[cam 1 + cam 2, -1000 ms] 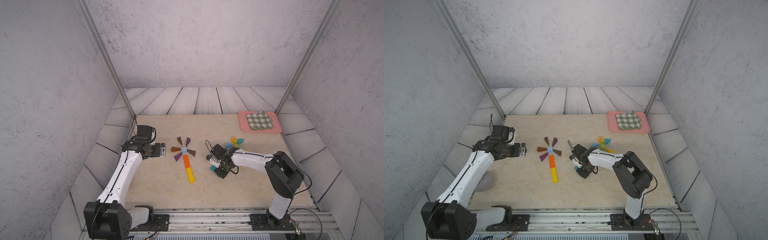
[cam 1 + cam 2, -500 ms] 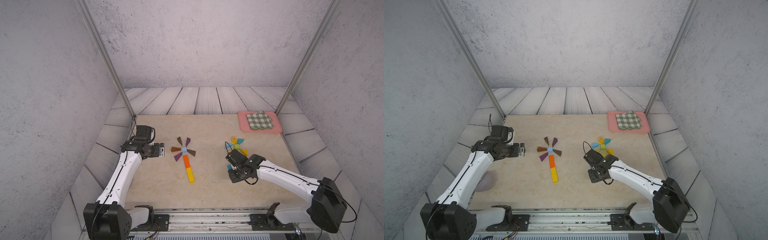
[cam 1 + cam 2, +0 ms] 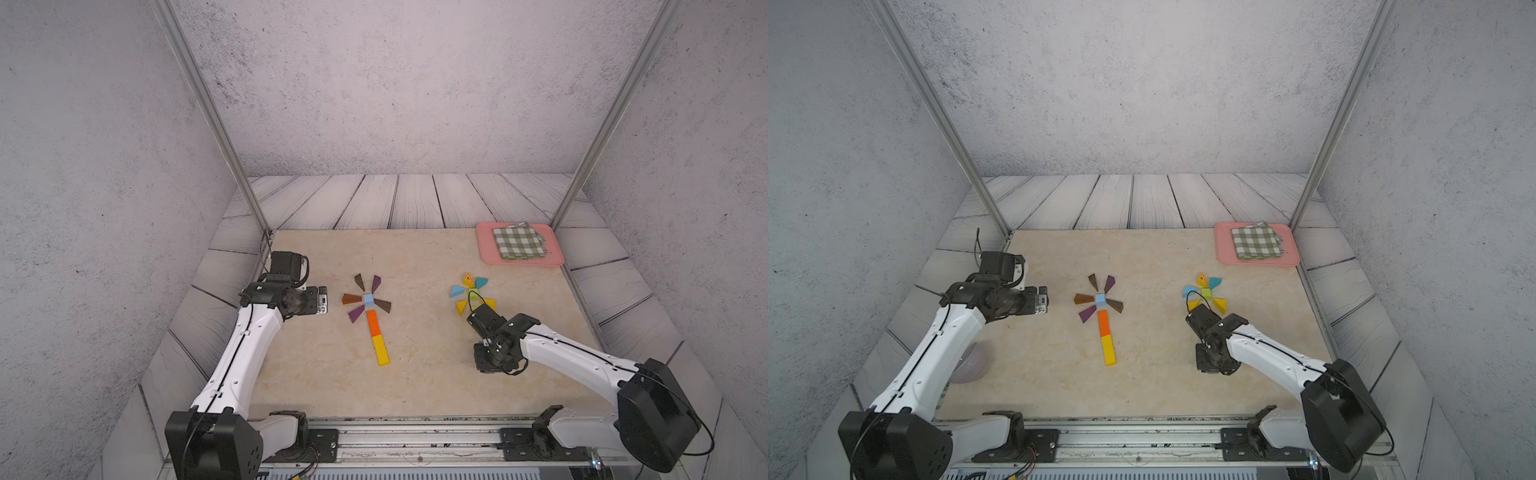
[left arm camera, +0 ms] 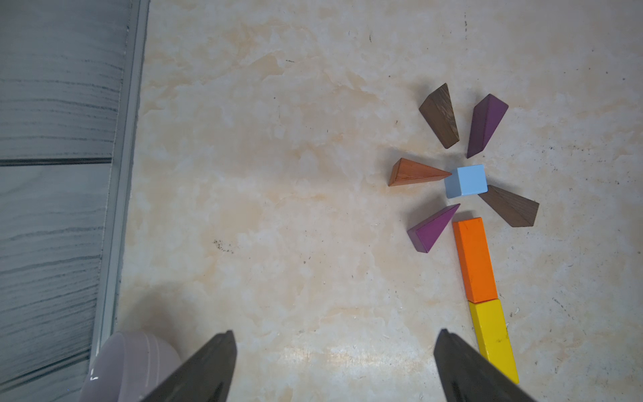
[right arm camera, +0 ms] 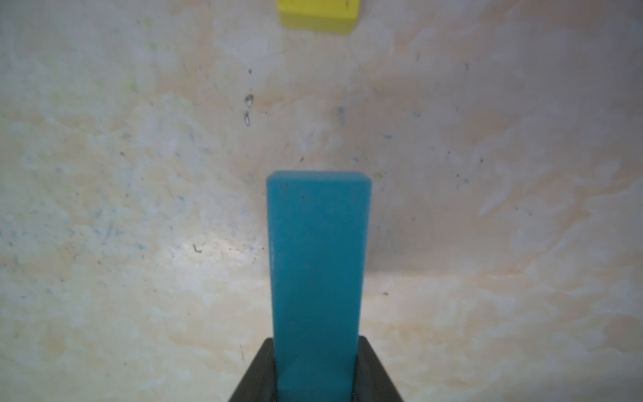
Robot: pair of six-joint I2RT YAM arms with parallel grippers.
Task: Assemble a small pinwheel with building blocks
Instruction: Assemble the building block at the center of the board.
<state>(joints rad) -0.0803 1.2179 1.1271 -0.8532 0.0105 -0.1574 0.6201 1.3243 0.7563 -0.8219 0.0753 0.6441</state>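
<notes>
Though half-hidden under the left arm, a pale bowl [image 3: 971, 361] sits near the front, contents unreadable; far back, the pink tray [image 3: 484, 245] holds a folded checked cloth [image 3: 519, 242]. Right gripper [image 5: 315, 344] is closed on a teal bar [image 5: 318, 257], which juts forward; a yellow block [image 5: 316, 15] lies ahead, apart. Left gripper [image 4: 335, 334]: spread wide, empty.

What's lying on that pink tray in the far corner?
A folded green-checked cloth lies on the pink tray, covering most of its floor. Only the tray's edges show around it; anything beneath the cloth is hidden.
</notes>
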